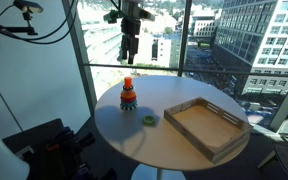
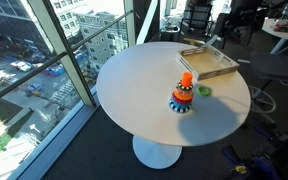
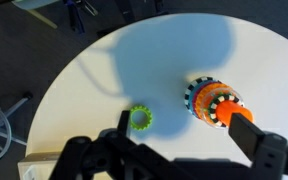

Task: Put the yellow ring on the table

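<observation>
The yellow ring (image 1: 149, 120) is small and yellow-green. It lies flat on the round white table (image 1: 134, 140), between the ring stack (image 1: 128, 96) and the wooden tray (image 1: 206, 125). It also shows in an exterior view (image 2: 203, 91) and in the wrist view (image 3: 138, 120). My gripper (image 1: 129, 45) hangs high above the stack, open and empty. In the wrist view its fingers (image 3: 189, 135) spread wide, with the stack (image 3: 216, 102) near the right finger and the ring near the left finger, both far below.
The rectangular wooden tray (image 2: 208, 63) is empty and sits at one side of the table (image 2: 134, 90). The stack (image 2: 183, 95) has an orange top. Large windows stand right behind the table. Office chairs and desks stand beyond it.
</observation>
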Robot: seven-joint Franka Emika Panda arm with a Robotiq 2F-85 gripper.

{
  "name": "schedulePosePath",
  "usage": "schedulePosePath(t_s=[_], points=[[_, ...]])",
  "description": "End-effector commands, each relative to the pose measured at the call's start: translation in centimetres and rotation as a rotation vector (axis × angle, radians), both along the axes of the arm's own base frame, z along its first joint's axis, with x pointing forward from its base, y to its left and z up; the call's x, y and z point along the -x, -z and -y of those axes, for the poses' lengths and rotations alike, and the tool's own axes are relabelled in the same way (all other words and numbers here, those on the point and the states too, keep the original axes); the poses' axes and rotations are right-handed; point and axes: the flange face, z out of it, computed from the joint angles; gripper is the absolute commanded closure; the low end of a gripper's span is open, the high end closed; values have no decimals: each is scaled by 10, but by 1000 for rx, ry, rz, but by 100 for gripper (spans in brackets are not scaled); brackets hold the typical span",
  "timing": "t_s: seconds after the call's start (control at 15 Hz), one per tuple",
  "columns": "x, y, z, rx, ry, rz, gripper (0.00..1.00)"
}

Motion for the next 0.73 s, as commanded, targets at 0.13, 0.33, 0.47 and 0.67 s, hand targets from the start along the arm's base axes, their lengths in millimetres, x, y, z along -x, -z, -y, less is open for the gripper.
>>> schedulePosePath(t_s=[0.13,0.33,0.47,0.67], points=[[12,-45,-5,-10,-85,143,0],[13,-54,-5,-18,-93,187,0],[6,-51,-9,-21,-71,160,0],[6,-48,-10,-20,-73,154,0]])
